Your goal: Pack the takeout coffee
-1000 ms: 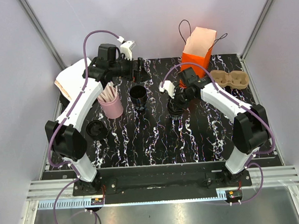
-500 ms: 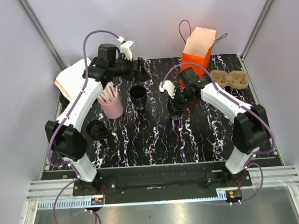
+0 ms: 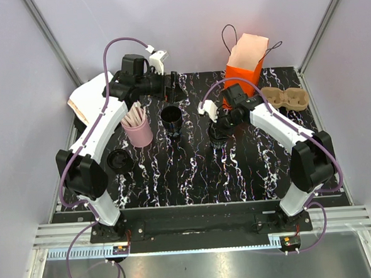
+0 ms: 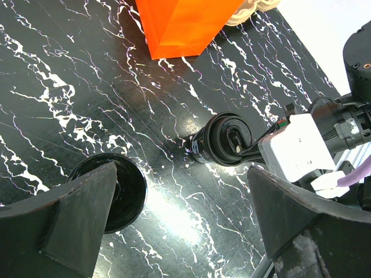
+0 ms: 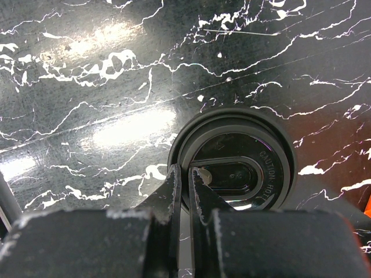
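Note:
The takeout coffee [image 3: 216, 137], a small black cup with a dark round lid [image 5: 240, 168], stands on the marbled table just in front of the orange bag [image 3: 247, 63]. My right gripper [image 3: 218, 129] comes down on it from the right. Its jaws [image 5: 184, 172] are shut against each other, both fingertips on top of the lid. The left wrist view shows the same cup [image 4: 225, 139] with the right gripper's fingers on top. My left gripper [image 3: 172, 88] hangs open at the back left, holding nothing [image 4: 181, 174].
A lidless black cup [image 3: 171, 118] [image 4: 116, 191] stands below the left gripper. To its left is a pink cup of wooden sticks [image 3: 138, 130]. A loose dark lid [image 3: 119, 160] lies at the left. A pulp cup carrier [image 3: 285, 98] sits right of the bag [image 4: 185, 23].

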Controlling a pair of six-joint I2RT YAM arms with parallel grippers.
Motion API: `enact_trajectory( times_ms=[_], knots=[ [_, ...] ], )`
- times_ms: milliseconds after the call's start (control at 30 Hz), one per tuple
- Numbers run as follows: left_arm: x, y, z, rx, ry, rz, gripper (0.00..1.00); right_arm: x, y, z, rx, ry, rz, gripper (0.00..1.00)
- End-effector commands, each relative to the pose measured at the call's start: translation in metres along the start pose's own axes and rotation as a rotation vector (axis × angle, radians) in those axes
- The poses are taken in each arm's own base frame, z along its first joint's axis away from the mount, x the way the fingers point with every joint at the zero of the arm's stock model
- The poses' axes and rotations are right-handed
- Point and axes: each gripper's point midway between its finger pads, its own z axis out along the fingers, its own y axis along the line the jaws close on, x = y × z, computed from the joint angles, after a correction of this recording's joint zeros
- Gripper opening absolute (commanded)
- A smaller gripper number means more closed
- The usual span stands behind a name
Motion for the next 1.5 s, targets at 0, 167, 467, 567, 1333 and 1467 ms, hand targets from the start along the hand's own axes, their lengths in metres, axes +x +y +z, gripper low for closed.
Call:
enact_trajectory(
  times_ms=[0, 167, 467, 567, 1333, 1467],
  knots=[
    [-0.0211, -0.013, -0.0082, 0.04, -0.072, 0.046, 0.99, -0.0099, 0.0069, -0.0102, -0.001, -0.031, -0.023, 0.0],
    [-0.0208, -0.013, -0.0082, 0.04, -0.071, 0.045, 0.99, -0.0082, 0.0063, -0.0102, 0.001, -0.025, -0.021, 0.0],
    [-0.0209, -0.0138, -0.009, 0.042, -0.072, 0.046, 0.99, -0.0038, 0.0047, -0.0043, -0.004, -0.009, -0.015, 0.0],
    [-0.0207, -0.0134, -0.0082, 0.043, -0.07, 0.048, 0.99, -0.0044, 0.0043, -0.0049, -0.002, -0.009, -0.014, 0.03],
    [-0.0219, -0.0146, -0.007, 0.053, -0.07, 0.042, 0.99, -0.0106, 0.005, -0.0065, -0.005, -0.031, -0.014, 0.23],
    [-0.021, -0.014, -0.0063, 0.052, -0.067, 0.04, 0.99, -0.0135, 0.004, -0.009, 0.005, -0.036, -0.018, 0.26]
  ],
)
